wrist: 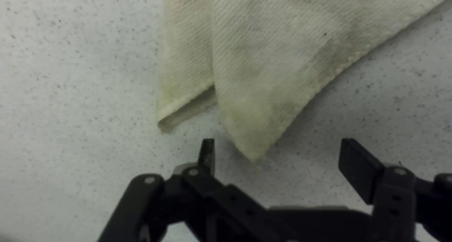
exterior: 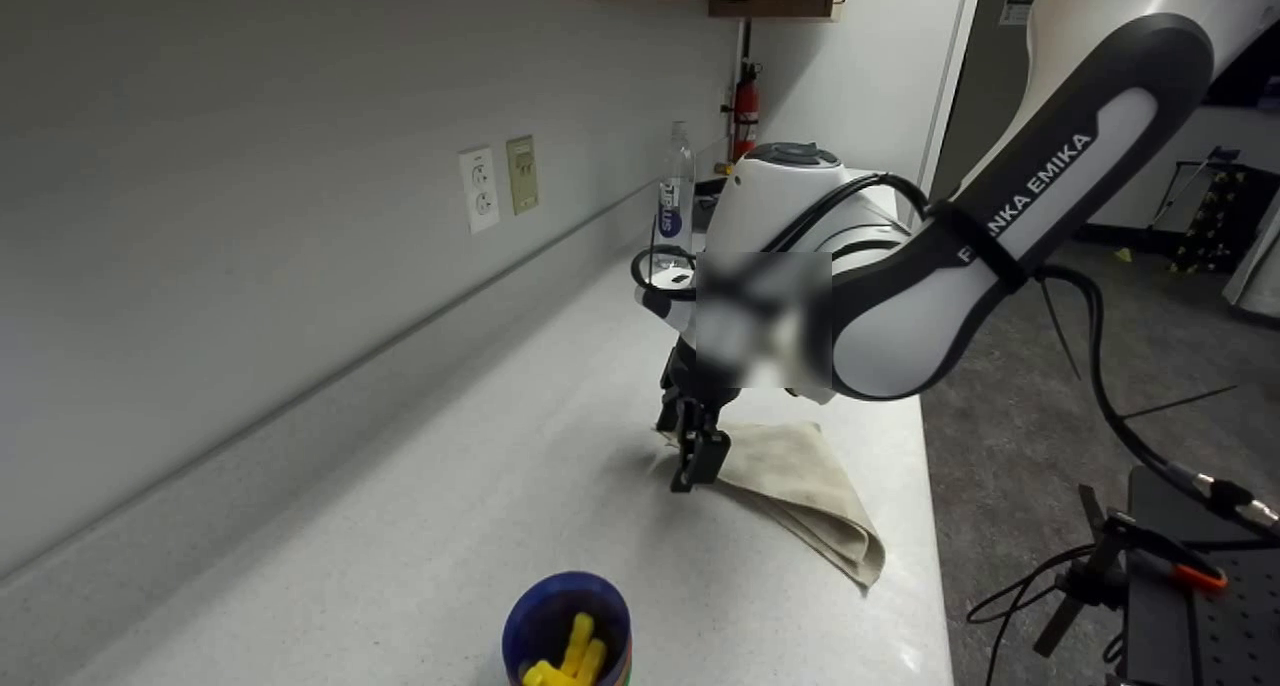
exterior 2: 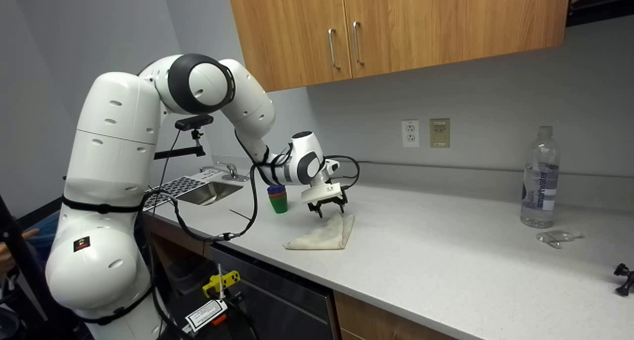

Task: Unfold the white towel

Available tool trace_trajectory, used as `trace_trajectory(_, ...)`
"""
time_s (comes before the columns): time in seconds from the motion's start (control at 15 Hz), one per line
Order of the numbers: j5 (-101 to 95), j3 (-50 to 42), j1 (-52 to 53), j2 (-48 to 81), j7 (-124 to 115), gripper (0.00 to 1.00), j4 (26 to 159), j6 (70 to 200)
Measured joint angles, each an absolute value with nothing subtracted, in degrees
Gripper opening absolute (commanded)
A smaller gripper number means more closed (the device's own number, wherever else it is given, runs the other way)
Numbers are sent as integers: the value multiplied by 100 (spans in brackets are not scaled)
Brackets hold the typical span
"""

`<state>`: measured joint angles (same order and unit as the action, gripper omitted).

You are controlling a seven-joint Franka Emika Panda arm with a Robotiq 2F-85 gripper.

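The white towel (exterior: pixel 790 466) lies folded on the counter, its layers showing along the front edge in an exterior view. It forms a rough triangle, with beige-grey smudges, in an exterior view too (exterior 2: pixel 328 235). Seen from the wrist, a pointed corner of the towel (wrist: pixel 261 58) reaches down into the space between my fingers, and a second folded layer peeks out on its left. My gripper (wrist: pixel 278 146) is open, its fingers apart on either side of that corner, and neither visibly touches the cloth. In both exterior views the gripper (exterior: pixel 682 456) (exterior 2: pixel 331 214) hovers low at the towel's edge.
A cup (exterior: pixel 520 616) with a blue rim holds yellow pieces near the towel; its lower part (exterior 2: pixel 280 205) is green. A water bottle (exterior 2: pixel 537 191) stands by the wall (exterior 2: pixel 485 146). The counter's front edge (exterior: pixel 935 546) runs close to the towel. A sink (exterior 2: pixel 210 194) lies beyond the cup.
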<state>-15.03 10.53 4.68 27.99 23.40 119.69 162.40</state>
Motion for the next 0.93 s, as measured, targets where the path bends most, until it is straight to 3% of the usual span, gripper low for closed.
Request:
trace_trajectory(0.27,-1503,1054,409,2791,2340,87,12031,16240)
trace_trajectory(0.33,-1503,1053,390,2791,2340,67,12054,16240)
trace_trajectory(0.47,-1503,1053,351,2781,2340,56,12100,16240)
trace_trajectory(0.93,-1503,1049,298,2734,2340,1,12184,16241)
